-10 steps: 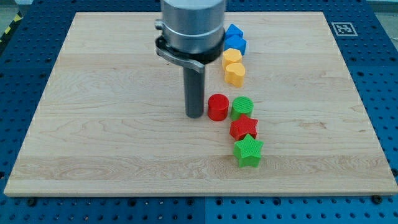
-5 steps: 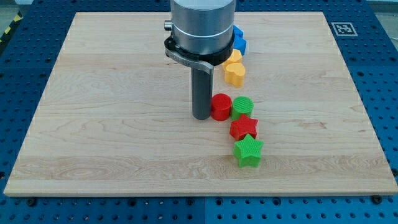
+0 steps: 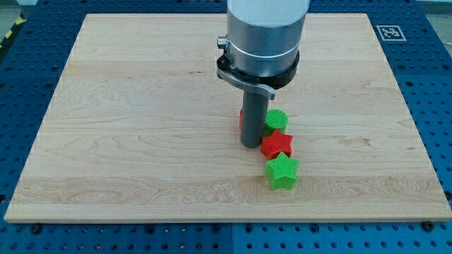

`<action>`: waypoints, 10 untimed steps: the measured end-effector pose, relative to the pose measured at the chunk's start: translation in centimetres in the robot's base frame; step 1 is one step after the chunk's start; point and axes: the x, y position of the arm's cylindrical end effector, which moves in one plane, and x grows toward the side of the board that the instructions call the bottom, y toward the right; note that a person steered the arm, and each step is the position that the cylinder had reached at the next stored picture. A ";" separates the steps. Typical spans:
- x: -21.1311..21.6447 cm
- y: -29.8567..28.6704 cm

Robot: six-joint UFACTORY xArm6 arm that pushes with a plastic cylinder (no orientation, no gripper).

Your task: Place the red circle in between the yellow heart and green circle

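Note:
My tip (image 3: 251, 144) rests on the wooden board (image 3: 127, 127) just left of the red star (image 3: 277, 144). The rod stands in front of the red circle (image 3: 241, 120), so only a thin red sliver shows at the rod's left edge. The green circle (image 3: 275, 118) sits right of the rod and just above the red star. The yellow heart is hidden behind the arm's grey body.
A green star (image 3: 282, 171) lies below the red star. The other yellow block and the blue blocks are hidden behind the arm. A black-and-white marker (image 3: 389, 32) sits at the board's top right corner.
The rod has moved right and toward the view's bottom, from the red circle's left side to in front of it. It now covers the red circle and the yellow and blue blocks.

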 end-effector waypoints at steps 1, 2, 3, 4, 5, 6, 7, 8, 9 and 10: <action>-3.4 -0.7; -3.7 -1.5; -3.9 -5.7; -8.4 -6.9; -10.4 -4.9; -10.0 -1.3; -9.9 -2.2; -9.9 -5.6; -9.0 -5.7; -7.9 -1.9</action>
